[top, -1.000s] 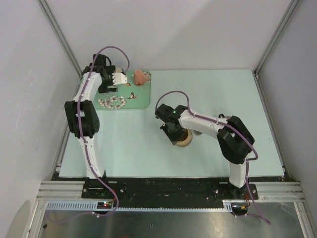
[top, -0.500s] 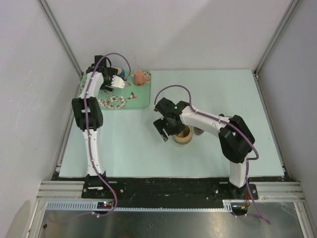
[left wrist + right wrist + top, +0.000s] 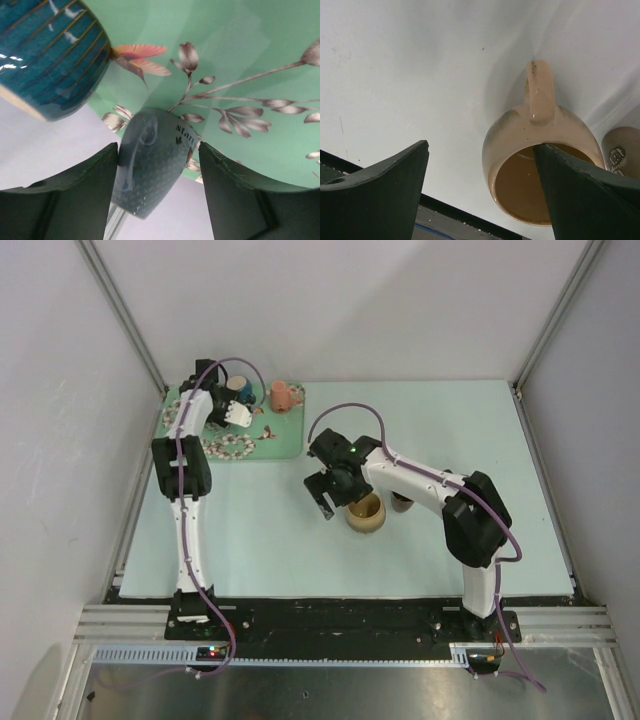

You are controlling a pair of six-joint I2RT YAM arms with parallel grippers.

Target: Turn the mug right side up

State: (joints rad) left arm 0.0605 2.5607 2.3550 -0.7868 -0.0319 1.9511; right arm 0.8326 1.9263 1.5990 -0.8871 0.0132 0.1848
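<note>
My right end effector (image 3: 481, 150) is spread wide and holds nothing. The tan mug (image 3: 520, 140) stands on the bench (image 3: 395, 65) just beside it, mouth up, so I judge the turning done and only backing away left. My left end effector (image 3: 157, 147) brackets a grey-blue mug (image 3: 150, 170) over the green mat (image 3: 240, 45); I cannot tell whether it grips
</note>
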